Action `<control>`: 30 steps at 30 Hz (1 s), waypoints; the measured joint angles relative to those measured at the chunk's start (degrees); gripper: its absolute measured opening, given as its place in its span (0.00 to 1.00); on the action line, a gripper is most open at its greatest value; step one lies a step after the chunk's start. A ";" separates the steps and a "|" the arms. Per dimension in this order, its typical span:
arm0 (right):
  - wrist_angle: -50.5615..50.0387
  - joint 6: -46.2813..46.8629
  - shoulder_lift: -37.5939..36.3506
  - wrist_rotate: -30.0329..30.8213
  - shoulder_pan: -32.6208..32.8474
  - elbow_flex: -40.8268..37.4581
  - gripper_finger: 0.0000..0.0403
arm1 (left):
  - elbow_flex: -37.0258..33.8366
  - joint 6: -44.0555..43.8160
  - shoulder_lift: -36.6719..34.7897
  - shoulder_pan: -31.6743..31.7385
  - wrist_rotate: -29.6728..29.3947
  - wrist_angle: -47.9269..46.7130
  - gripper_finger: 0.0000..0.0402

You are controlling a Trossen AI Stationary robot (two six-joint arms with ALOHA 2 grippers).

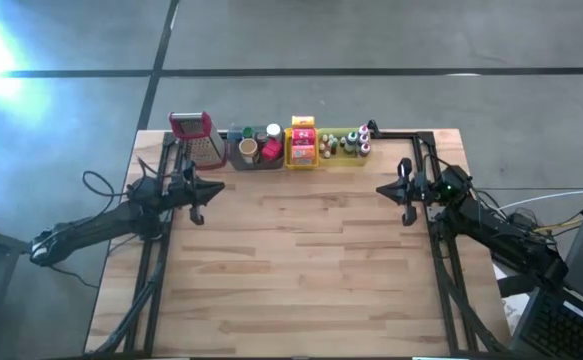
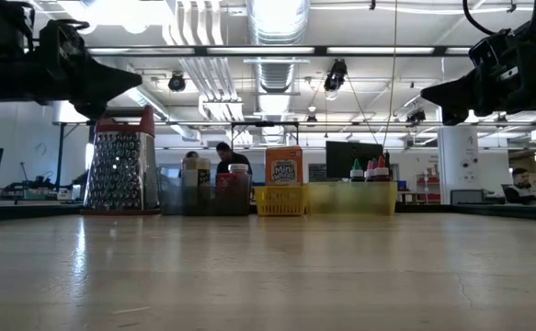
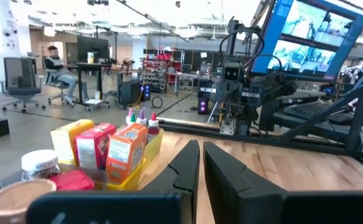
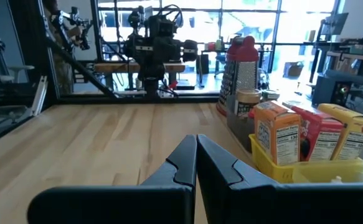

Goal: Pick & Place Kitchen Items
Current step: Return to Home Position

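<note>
A pale wooden table (image 1: 301,270) stands on a grey concrete floor. From above, the kitchen items (image 1: 273,133) sit gathered in a row of trays along its far edge: jars (image 1: 248,150) in the grey tray (image 1: 239,164), packets (image 1: 303,138) in the yellow tray (image 1: 302,161) and small bottles (image 1: 356,142) in the green tray (image 1: 337,160). A red-topped grater (image 1: 197,140) stands just beside the grey tray. The left gripper (image 1: 217,188) and right gripper (image 1: 382,188) hang over opposite sides of the table, well apart, tips facing each other and clear of the trays. From table height, both grippers hover high above the boards, and an orange box (image 2: 284,167) rises from the yellow tray, with an open workshop behind. The left wrist camera shows that arm's fingers (image 3: 184,165) drawn almost together, a mere slit between them, gripping nothing; the packets stand near them and a person (image 3: 55,62) sits at a desk beyond. The right wrist camera shows its fingers (image 4: 181,158) pressed tip to tip, empty, with the grater and packets off to one side.
</note>
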 joint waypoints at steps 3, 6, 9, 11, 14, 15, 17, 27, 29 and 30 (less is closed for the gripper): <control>0.00 -0.01 -0.01 0.00 0.00 0.00 0.02 | 0.00 0.02 -0.23 0.00 0.02 -1.06 0.07; -0.01 -0.01 -0.42 0.03 0.00 -0.15 0.02 | -0.02 0.02 -0.87 -0.02 0.01 -1.88 0.07; -1.01 -0.02 -1.47 0.07 0.15 -0.26 0.02 | -0.04 0.02 -2.28 -0.04 0.02 -4.41 0.07; -3.00 -0.03 -2.57 0.13 0.15 -0.26 0.02 | -0.04 0.02 -3.63 -0.04 0.02 -7.52 0.07; -5.59 -0.02 -4.93 0.13 0.15 -0.26 0.02 | -0.04 0.02 -6.47 -0.11 0.02 -13.67 0.07; -6.56 -0.04 -5.95 0.13 0.15 -0.26 0.02 | -0.04 0.02 -7.65 -0.12 0.01 -15.92 0.07; -8.41 -0.04 -8.43 0.17 0.28 -0.26 0.02 | -0.04 -0.05 -9.75 -0.20 -0.51 -16.90 0.07; -9.59 -0.21 -15.78 0.09 7.74 -0.28 0.02 | -0.09 -0.11 -14.34 -1.82 -1.14 -16.25 0.07; -10.12 -0.55 -15.91 0.09 10.74 -0.28 0.02 | -0.09 -0.18 -14.35 -2.56 -1.33 -16.74 0.07; -10.12 -0.53 -15.91 0.13 12.42 -0.28 0.02 | -0.09 -0.19 -14.35 -2.99 -1.36 -16.73 0.07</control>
